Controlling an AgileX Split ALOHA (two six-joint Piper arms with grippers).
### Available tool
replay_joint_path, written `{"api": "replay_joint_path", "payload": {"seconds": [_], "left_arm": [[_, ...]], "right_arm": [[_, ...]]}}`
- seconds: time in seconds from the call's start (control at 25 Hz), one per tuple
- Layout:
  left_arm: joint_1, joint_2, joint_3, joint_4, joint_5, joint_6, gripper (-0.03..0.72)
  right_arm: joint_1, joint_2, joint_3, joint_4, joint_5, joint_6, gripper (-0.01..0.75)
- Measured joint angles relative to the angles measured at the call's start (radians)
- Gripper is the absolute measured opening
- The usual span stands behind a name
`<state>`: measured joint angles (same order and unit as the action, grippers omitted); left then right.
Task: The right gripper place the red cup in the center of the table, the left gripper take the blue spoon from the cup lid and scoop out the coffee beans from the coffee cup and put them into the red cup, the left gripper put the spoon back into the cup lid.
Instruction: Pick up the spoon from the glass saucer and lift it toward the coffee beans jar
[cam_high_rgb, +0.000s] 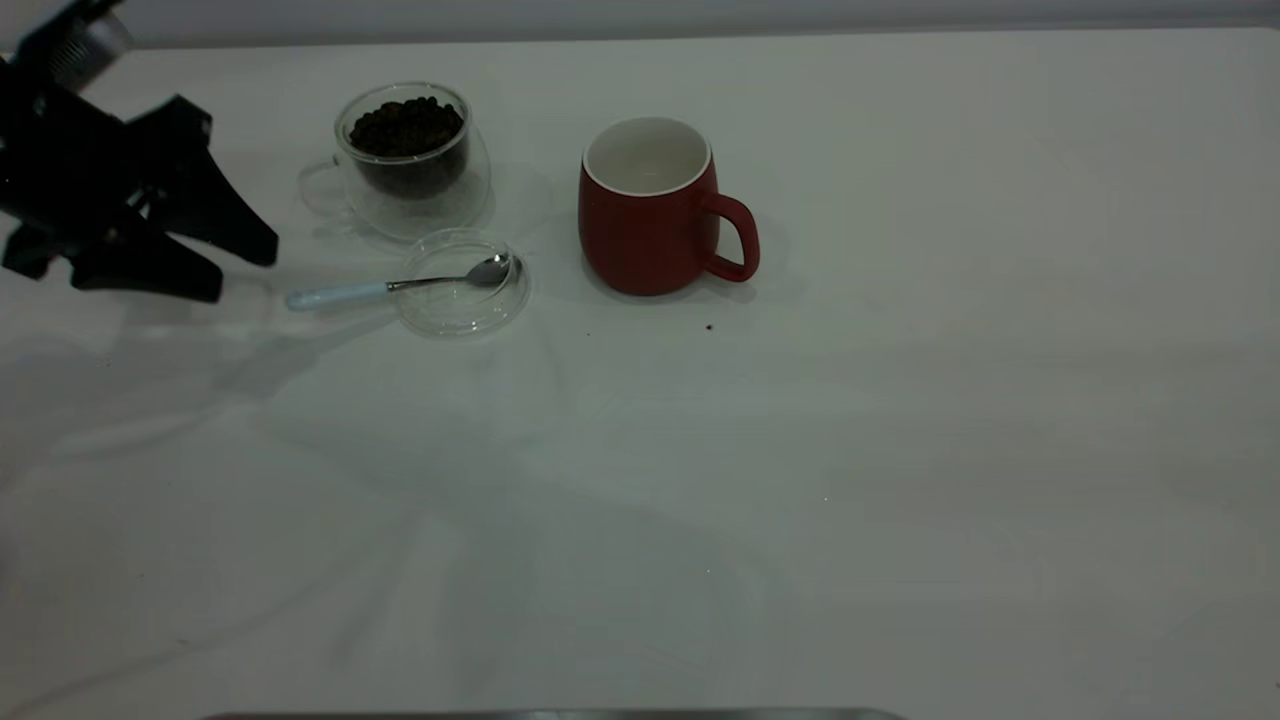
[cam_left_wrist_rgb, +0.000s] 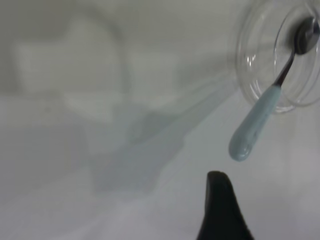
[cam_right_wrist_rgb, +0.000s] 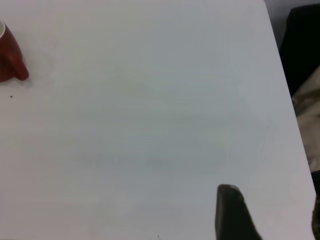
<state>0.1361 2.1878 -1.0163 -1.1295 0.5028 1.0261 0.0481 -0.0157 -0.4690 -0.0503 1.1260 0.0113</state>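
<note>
The red cup (cam_high_rgb: 650, 220) stands upright and empty near the table's middle, handle to the right; its edge shows in the right wrist view (cam_right_wrist_rgb: 9, 57). The blue-handled spoon (cam_high_rgb: 400, 285) lies with its bowl in the clear cup lid (cam_high_rgb: 460, 310) and its handle pointing left; the left wrist view shows the spoon (cam_left_wrist_rgb: 255, 122) and the lid (cam_left_wrist_rgb: 250, 60). The glass coffee cup (cam_high_rgb: 410, 160) behind the lid holds coffee beans (cam_high_rgb: 405, 125). My left gripper (cam_high_rgb: 243, 270) is open and empty, just left of the spoon handle. My right gripper (cam_right_wrist_rgb: 272, 205) hovers open and empty over bare table, far right of the red cup.
A stray coffee bean (cam_high_rgb: 709, 326) lies in front of the red cup. The white table (cam_high_rgb: 800, 500) spreads wide to the front and right. Its right edge (cam_right_wrist_rgb: 287, 85) shows in the right wrist view, with dark objects beyond it.
</note>
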Motion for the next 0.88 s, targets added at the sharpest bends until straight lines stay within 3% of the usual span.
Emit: {"api": "replay_joint_path", "payload": {"seconds": [0.52, 0.88], "left_arm": [[0.000, 0.051, -0.003, -0.021, -0.028, 0.064, 0.534], [0.000, 0.051, -0.008, -0.154, 0.062, 0.093, 0.534]], "right_arm": [[0.000, 0.000, 0.000, -0.001, 0.000, -0.004, 0.412], [0.000, 0.000, 0.000, -0.004, 0.000, -0.004, 0.412]]}}
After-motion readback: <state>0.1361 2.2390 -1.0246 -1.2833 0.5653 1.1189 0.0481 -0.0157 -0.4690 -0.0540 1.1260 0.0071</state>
